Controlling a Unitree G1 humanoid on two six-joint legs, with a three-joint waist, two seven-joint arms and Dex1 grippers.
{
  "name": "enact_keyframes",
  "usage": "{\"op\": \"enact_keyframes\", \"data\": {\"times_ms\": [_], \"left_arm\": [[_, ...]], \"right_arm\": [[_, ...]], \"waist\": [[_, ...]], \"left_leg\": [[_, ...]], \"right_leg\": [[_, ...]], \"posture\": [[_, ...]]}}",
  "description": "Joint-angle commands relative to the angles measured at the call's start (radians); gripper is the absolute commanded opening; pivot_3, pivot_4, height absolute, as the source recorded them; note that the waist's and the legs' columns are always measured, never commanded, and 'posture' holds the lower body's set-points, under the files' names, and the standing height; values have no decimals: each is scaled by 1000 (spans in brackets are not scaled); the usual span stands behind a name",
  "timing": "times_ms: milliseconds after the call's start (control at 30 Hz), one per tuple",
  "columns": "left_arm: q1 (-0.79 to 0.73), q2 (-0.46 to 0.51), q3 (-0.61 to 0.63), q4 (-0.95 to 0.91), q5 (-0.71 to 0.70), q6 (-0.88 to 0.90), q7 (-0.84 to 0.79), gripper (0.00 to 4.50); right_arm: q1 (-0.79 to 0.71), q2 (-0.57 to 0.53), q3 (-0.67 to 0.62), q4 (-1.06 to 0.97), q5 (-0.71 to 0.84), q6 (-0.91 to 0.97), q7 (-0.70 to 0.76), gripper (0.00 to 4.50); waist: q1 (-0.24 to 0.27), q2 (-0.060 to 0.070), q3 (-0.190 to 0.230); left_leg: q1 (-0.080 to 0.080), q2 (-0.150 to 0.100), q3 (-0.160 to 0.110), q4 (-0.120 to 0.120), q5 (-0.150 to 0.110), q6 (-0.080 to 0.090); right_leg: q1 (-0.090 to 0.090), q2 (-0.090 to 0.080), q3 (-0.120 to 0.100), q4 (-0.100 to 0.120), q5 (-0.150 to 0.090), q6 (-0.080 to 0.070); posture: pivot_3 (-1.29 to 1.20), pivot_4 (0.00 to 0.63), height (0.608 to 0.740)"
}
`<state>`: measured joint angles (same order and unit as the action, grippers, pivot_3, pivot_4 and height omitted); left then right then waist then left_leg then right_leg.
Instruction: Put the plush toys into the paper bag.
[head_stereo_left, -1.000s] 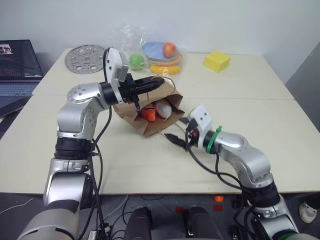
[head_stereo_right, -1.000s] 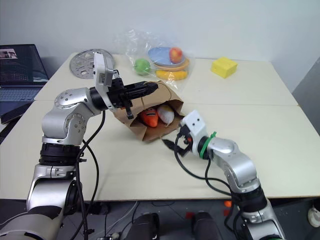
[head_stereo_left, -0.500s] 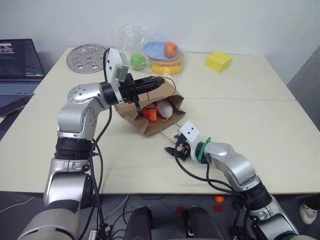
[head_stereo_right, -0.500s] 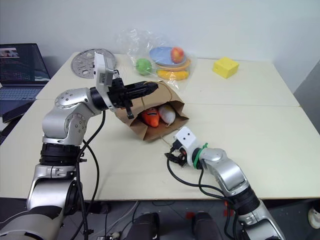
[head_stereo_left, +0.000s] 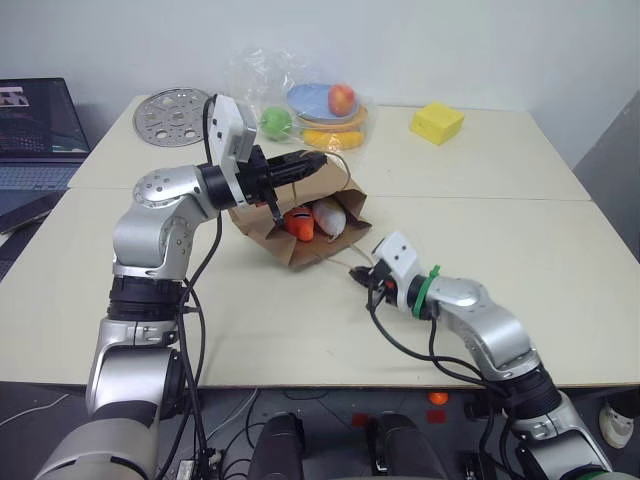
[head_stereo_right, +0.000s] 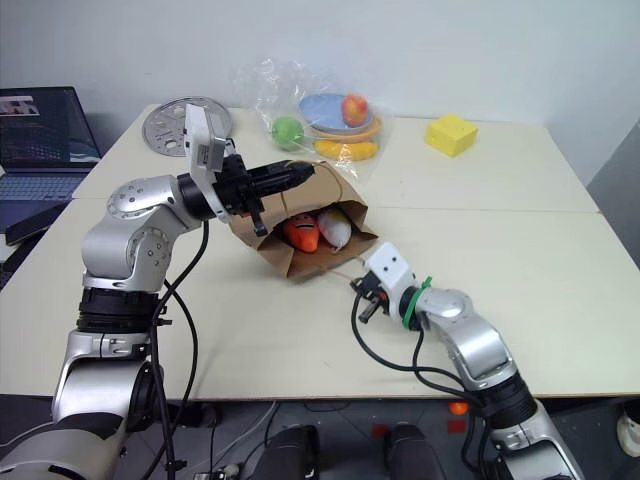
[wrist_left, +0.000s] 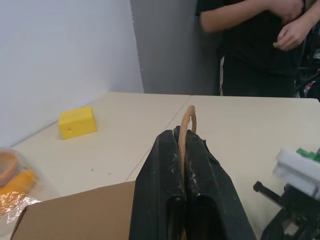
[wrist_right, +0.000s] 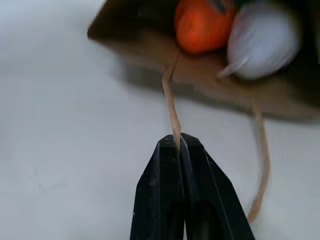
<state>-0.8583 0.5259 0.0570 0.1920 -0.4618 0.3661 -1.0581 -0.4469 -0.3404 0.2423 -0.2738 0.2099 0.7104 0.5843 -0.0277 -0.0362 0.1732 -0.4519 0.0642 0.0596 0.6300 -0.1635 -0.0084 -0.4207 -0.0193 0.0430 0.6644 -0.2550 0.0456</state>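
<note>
The brown paper bag lies on its side in the middle of the table, mouth toward me. Both plush toys rest inside the mouth: the orange carrot and the white one side by side. My left gripper is held above the bag, shut on its upper loop handle, keeping the mouth lifted. Just in front of the bag, my right gripper sits low over the table, shut on the lower handle, which runs from its fingertips up to the bag's bottom lip.
A yellow foam block sits at the far right. A clear plastic bag of fruit and plates and a round metal disc are at the back. A laptop is on the left. A person stands beyond the table.
My right gripper went from open to shut, closing on the bag's lower handle after dipping toward me and coming back. The left gripper and the bag stayed put.
</note>
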Motion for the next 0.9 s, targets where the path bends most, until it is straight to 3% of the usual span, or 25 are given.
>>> {"op": "enact_keyframes", "data": {"times_ms": [33,200,400,700,800,900], "left_arm": [[-76,4,42,15,-26,-9,6,0],[-140,-9,47,110,11,-69,23,0],[-155,1,45,201,48,-122,33,0],[-40,55,71,131,67,-119,78,0],[42,96,97,-3,14,-36,75,652],[118,135,149,-128,-46,52,98,1532]], "right_arm": [[-84,-22,-122,-174,93,70,7,65],[-191,-74,-179,-302,183,203,6,65],[-301,-54,-176,-295,223,243,-26,65],[-310,90,4,-65,93,14,-65,65],[-315,87,13,-32,91,-35,-22,666],[-314,60,-21,-38,116,-41,19,1715]], "waist": [[0,0,0],[1,0,0],[-2,0,0],[-3,0,0],[-1,0,0],[-1,0,0]], "left_leg": [[0,0,0,0,0,0],[0,0,0,-1,0,0],[0,0,0,-1,0,0],[0,1,0,-1,0,0],[-1,0,1,-1,0,0],[-1,0,1,-1,0,0]], "right_leg": [[0,0,0,0,0,0],[0,0,-1,-1,0,0],[-1,0,0,0,0,0],[-1,0,-1,1,0,0],[-1,0,0,-1,0,0],[-1,-1,0,-1,0,0]], "posture": [[0,150,740],[0,150,740],[0,150,740],[0,150,740],[0,150,740],[0,150,740]]}}
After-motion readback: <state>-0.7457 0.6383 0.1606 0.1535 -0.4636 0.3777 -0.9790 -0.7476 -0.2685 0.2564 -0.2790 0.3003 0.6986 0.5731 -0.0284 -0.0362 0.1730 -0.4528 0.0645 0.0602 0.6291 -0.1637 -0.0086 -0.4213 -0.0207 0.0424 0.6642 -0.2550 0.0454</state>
